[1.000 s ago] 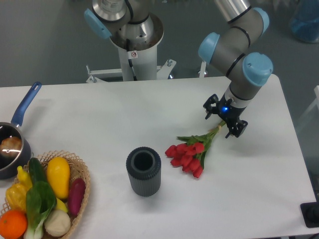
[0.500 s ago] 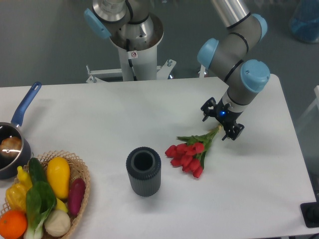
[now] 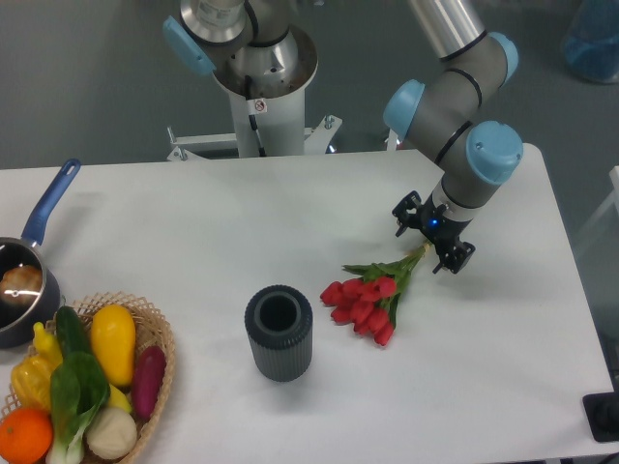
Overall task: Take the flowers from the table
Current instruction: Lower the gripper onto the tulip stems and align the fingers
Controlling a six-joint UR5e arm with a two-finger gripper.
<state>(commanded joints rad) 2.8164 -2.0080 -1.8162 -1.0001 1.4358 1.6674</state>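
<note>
The flowers [image 3: 366, 298], a bunch of red tulips with green leaves and thin tied stems, lie on the white table [image 3: 193, 222] right of centre, heads pointing to the lower left. The stem ends reach up to my gripper [image 3: 432, 236]. The gripper is low over the table at the stem ends, its dark fingers [image 3: 456, 257] spread apart on either side of them. It looks open and the flowers rest on the table.
A dark grey ribbed cylinder vase [image 3: 279, 332] stands left of the flowers. A wicker basket [image 3: 155, 329] of vegetables and fruit sits at the front left. A blue-handled pot [image 3: 21, 290] is at the left edge. The robot base [image 3: 261, 87] is behind.
The gripper came down a little over the stem ends. The flowers have not moved.
</note>
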